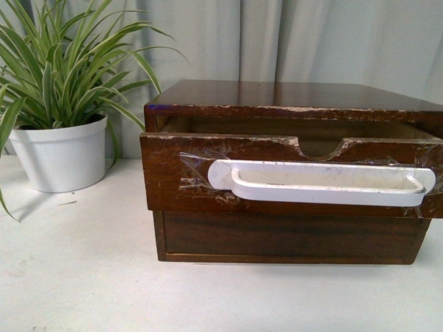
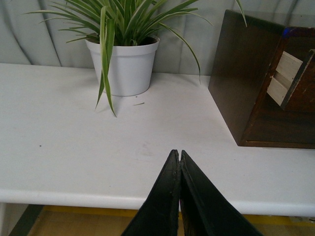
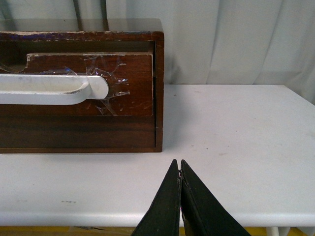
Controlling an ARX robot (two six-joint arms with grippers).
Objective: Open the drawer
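Across the upper front of the dark wooden cabinet [image 1: 291,97] sits the drawer [image 1: 173,173], its chipped brown face carrying a long white handle [image 1: 322,183] held on with clear tape [image 1: 194,176], a half-round notch [image 1: 322,146] cut in its top edge. It already stands out a little from the cabinet, with a dark gap showing behind its top edge, so I judge the pull is partly made or barely begun. Below it lies a plain lower drawer front [image 1: 291,235] with no handle. The tape is the weak point: a pull taken on the handle's outer end, or a jerk, could peel the handle off instead of moving the drawer. The cabinet rests loose on the white table [image 1: 83,277], so a sticking drawer could drag the whole cabinet toward the table edge rather than slide out. The right gripper [image 3: 180,164] hangs near the table's front edge, off the cabinet's right corner and well apart from the handle's end; its jaws are pressed together and hold nothing. The left gripper [image 2: 179,155] hangs likewise, to the left of the cabinet's side, jaws closed and empty. Either would have to spread before hooking the handle; arriving closed, it would only knock against the front. Left of the cabinet stands a potted plant [image 1: 62,152], whose long leaves a swinging left arm could catch.
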